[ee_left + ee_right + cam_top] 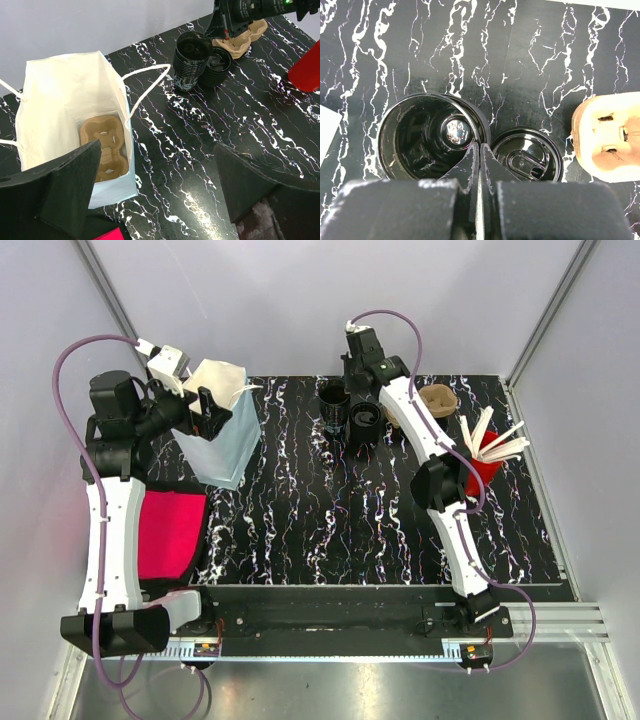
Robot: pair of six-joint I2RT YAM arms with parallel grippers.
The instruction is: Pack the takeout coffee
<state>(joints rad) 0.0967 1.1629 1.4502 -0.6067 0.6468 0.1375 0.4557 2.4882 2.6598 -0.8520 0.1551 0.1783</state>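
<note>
From above, the left gripper [203, 410] hangs at the open mouth of a white paper bag [222, 435] standing at the far left of the black marbled table [330, 530]. A pink cloth [165, 532] lies nearer, under the left arm. The right gripper [346, 392] points down at a stack of black cups [333, 405] at the far middle, with a stack of black lids [365, 422] touching its right side. Further right lie a spare cardboard tray [438, 400] and a red holder [482, 465] full of white sticks.

In the left wrist view, the left gripper's fingers [65, 190] are spread wide, holding nothing. The bag sits under the left finger, upright and open, with a brown cup carrier [105, 145] lying flat on its bottom. The cups and lids stand well apart from it, at the top, just right of centre.

In the right wrist view, the right gripper's fingers [470, 170] are pressed together. Their tips sit just where the top cup's rim meets the lids. Whether they pinch the rim cannot be told.
</note>
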